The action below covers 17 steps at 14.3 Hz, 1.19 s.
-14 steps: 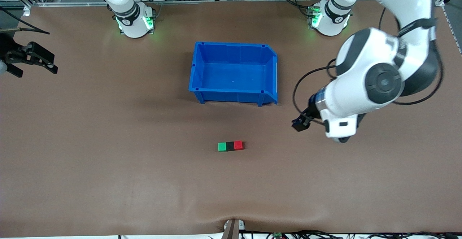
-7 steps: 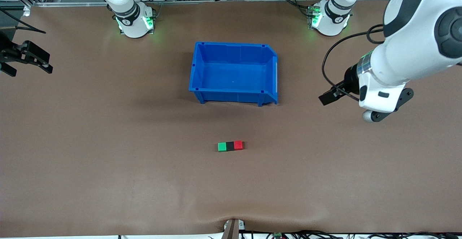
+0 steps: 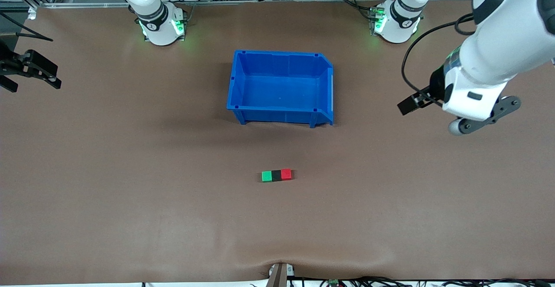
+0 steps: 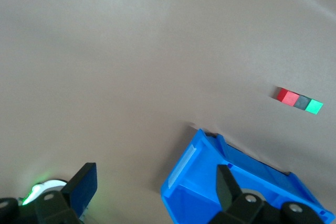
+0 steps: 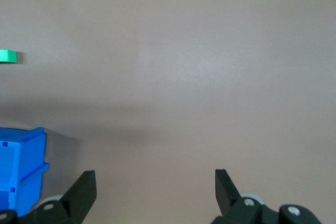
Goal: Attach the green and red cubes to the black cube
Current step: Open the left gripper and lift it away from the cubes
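Change: left hand (image 3: 409, 105) has pulled up and away toward its own end of the desk (image 3: 130, 200); right hand (image 3: 26, 71) waits at the other end.
Hands: both spread wide, empty.
Cubes: tiny matte green cube (image 3: 266, 176), black cube (image 3: 276, 175), red cube (image 3: 286, 174) touch in a row, nearer the camera than the blue plastic bin (image 3: 282, 110).
Meaning: attachment looks finished.
Views: left wrist shows all three; right wrist only the green.
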{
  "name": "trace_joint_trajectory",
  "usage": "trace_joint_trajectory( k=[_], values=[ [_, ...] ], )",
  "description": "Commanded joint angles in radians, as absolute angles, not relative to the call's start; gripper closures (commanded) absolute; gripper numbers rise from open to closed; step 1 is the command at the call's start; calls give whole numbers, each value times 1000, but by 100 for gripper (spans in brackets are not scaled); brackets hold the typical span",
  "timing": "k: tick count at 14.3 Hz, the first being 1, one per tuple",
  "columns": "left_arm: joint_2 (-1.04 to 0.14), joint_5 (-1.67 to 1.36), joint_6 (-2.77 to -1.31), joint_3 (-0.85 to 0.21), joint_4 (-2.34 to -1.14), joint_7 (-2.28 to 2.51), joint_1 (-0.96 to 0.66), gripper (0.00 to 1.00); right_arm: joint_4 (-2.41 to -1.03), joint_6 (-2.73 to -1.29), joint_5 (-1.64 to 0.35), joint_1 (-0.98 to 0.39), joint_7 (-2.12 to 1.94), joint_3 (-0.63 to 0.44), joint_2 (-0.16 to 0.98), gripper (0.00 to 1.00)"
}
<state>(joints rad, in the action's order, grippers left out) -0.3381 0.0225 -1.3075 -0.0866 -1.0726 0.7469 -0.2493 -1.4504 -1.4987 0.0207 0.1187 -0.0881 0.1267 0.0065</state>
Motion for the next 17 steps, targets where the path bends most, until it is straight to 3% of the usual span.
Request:
trace_joint_trajectory(
  k=[1,17],
  values=[
    [-296,51,-1301,-86,-1097,654,-226,0,-1425,-1482,25,124,-87,133,20,0],
    [-164,80,-1289,-97,-1141,385,-106,0,-1425,-1483,18,129,-87,133,32,0]
  ],
)
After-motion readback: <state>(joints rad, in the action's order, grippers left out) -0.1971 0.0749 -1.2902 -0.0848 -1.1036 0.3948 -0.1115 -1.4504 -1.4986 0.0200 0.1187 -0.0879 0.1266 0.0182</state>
